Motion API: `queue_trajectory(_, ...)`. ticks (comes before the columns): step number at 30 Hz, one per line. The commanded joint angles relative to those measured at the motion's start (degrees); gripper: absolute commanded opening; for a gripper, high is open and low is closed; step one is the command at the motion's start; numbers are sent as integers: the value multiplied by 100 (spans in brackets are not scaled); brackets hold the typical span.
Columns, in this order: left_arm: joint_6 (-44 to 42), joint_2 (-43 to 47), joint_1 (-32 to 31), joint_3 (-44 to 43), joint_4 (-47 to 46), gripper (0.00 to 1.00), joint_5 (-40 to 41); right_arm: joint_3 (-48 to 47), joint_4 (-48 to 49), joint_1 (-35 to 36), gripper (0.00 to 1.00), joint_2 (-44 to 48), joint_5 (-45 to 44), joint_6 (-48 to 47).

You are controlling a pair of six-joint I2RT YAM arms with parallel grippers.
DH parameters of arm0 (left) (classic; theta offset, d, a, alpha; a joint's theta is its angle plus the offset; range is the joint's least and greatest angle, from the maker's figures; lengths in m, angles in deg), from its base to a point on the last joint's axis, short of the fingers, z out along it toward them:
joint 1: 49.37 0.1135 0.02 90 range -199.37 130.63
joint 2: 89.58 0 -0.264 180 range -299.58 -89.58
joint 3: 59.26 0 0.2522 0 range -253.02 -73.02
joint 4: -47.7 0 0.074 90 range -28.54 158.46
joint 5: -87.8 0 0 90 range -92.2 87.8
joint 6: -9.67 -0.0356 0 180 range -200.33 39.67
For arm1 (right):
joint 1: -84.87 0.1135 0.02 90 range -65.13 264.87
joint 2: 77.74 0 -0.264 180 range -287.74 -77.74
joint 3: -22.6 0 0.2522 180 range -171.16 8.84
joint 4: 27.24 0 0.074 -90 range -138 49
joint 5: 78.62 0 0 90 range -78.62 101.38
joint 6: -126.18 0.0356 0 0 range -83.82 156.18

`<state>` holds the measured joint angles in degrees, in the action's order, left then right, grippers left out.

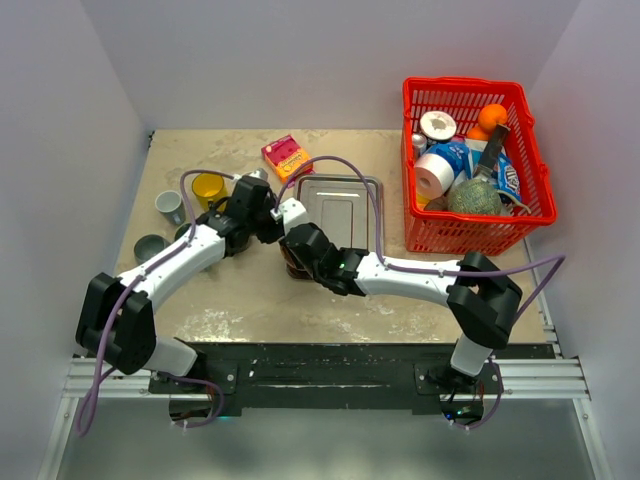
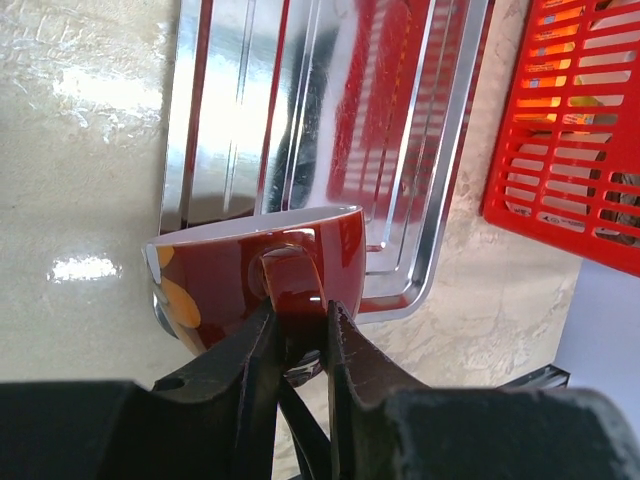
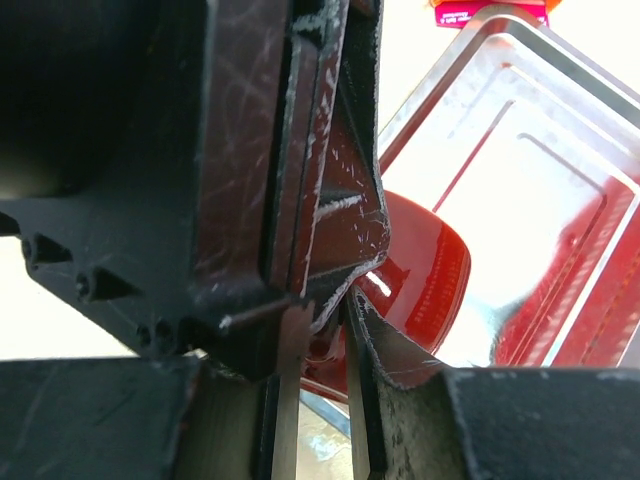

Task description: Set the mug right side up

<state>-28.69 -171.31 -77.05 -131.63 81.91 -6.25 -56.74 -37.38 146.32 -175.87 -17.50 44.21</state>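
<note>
The mug [image 2: 230, 270] is dark red with orange dots and a white inside. In the left wrist view its rim faces up in the frame. It sits at the front left corner of the metal tray [image 1: 345, 205], mostly hidden under both grippers in the top view [image 1: 293, 266]. My left gripper [image 2: 297, 315] is shut on the mug's handle. My right gripper [image 3: 345, 300] comes from the other side, its jaws nearly together with the mug's handle between them. Both grippers meet at the mug, left [image 1: 272, 228] and right [image 1: 303, 245].
A red basket [image 1: 465, 85] full of groceries stands at the back right. A pink box [image 1: 287, 155] lies behind the tray. A yellow cup [image 1: 208, 187], a grey cup [image 1: 168, 205] and a dark round dish [image 1: 150, 245] stand at the left.
</note>
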Motion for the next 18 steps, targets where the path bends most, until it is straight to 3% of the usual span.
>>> queue_trajectory(1, -602, 140, -27, -177, -181, 0, 527, -210, 297, 16, 23, 346, -82, 295)
queue_trajectory(8, -1164, 588, -53, -28, -444, 0, 853, 238, 210, 16, 61, 952, -205, 664)
queue_trajectory(11, -1296, 773, -53, 95, -559, 0, 933, 441, 96, 16, 66, 1312, -197, 831)
queue_trajectory(18, -1525, 1186, -53, 280, -875, 0, 924, 837, -344, 7, 69, 1841, -179, 1499)
